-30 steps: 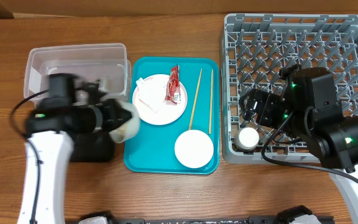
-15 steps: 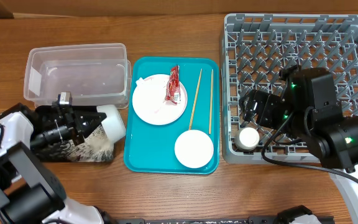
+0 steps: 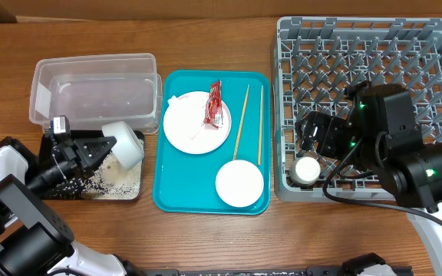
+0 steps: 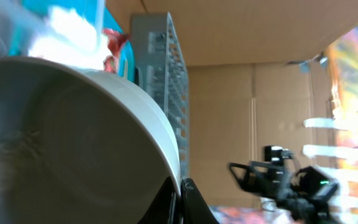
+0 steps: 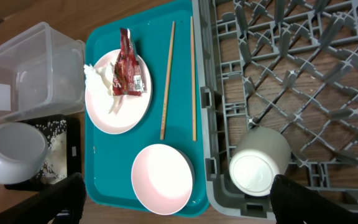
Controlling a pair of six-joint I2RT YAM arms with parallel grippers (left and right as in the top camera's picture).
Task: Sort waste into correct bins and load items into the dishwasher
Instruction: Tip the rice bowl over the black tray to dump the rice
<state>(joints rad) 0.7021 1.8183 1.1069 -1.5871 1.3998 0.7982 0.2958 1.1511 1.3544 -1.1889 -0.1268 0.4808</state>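
Observation:
My left gripper [image 3: 110,145] is shut on the rim of the greyish bowl [image 3: 123,142] and holds it tipped on its side over the black tray [image 3: 56,190], where loose rice [image 3: 102,176] lies. The bowl fills the lower left of the left wrist view [image 4: 73,137]. The white plate [image 3: 196,123] holds the red sauce packet [image 3: 214,103] and the napkin [image 5: 98,73]. Two chopsticks [image 3: 241,121] and the pinkish bowl [image 3: 239,182] lie on the teal tray [image 3: 173,201]. The white cup [image 3: 307,169] sits in the grey rack [image 3: 367,46]. My right gripper [image 5: 182,200] is open and empty above the rack's left edge.
The clear tub [image 3: 94,88] stands behind the black tray, against the teal tray's left side. The right arm's body covers the rack's front right part. Brown cardboard runs along the table's far edge.
My left gripper has carried the greyish bowl leftward from the teal tray's edge to over the black tray and tipped it. Rice now shows on the black tray. The right arm has not moved.

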